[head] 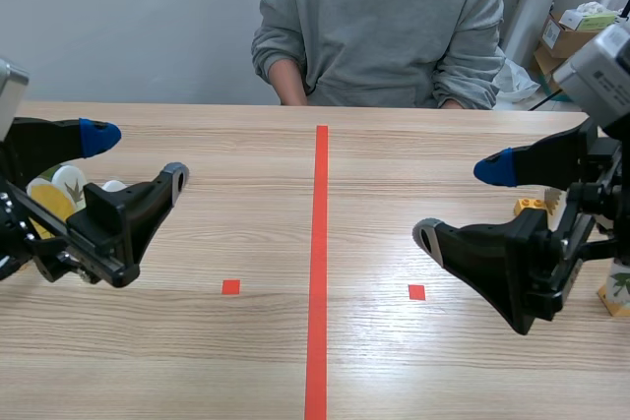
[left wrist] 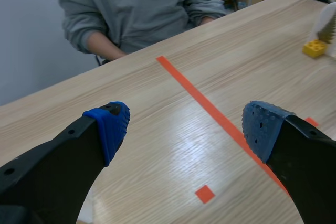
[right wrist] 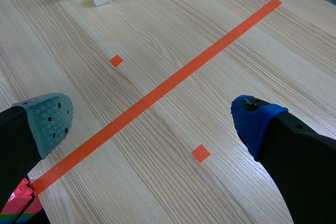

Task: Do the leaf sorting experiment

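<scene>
Left gripper hangs at the table's nine o'clock, fingers spread and holding nothing. Round yellow and white pieces sit just behind it. The tape line runs toward a person at twelve. At three o'clock the right gripper is likewise agape and empty, with a yellow block and a leaf card behind it. Both clusters look close to the side edges, so an arm pivoting back could sweep pieces off. The best room for moving lies between the grippers.
</scene>
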You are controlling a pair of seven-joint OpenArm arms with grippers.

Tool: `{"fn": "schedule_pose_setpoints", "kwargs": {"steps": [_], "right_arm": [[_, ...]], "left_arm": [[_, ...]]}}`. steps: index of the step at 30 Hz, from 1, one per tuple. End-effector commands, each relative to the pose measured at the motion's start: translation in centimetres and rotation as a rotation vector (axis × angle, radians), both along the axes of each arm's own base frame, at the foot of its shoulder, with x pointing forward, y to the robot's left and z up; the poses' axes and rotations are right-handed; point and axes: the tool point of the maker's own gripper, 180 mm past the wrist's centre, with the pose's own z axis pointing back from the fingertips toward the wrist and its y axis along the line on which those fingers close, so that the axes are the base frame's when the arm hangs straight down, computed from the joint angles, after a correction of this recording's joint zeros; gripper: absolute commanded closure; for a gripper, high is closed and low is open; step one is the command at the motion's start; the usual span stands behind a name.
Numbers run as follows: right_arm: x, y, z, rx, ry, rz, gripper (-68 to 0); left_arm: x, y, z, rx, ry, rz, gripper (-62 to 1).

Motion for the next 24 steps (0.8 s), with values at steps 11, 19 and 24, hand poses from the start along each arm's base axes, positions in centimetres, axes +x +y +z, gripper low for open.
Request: {"fn": "schedule_pose_setpoints", "kwargs": {"steps": [11,19,24], "right_arm": [[0.4,0.2,1.2,0.022,-0.039,0.005,-62.3],[-0.2,0.1,0.5,0.016,-0.010,0.005,-62.3],[-0.9,0.1,-0.2,0.017,0.018,0.004,-62.3]], "left_arm": [[-4.1,-2.4,0.4,-0.038,0.059,-0.096,-46.7],[-5.2,-1.4,-0.5,-0.035,0.120,-0.097,-46.7],[-5.1,-0.7,-0.1,-0.041,0.117,-0.108,-46.7]]}}
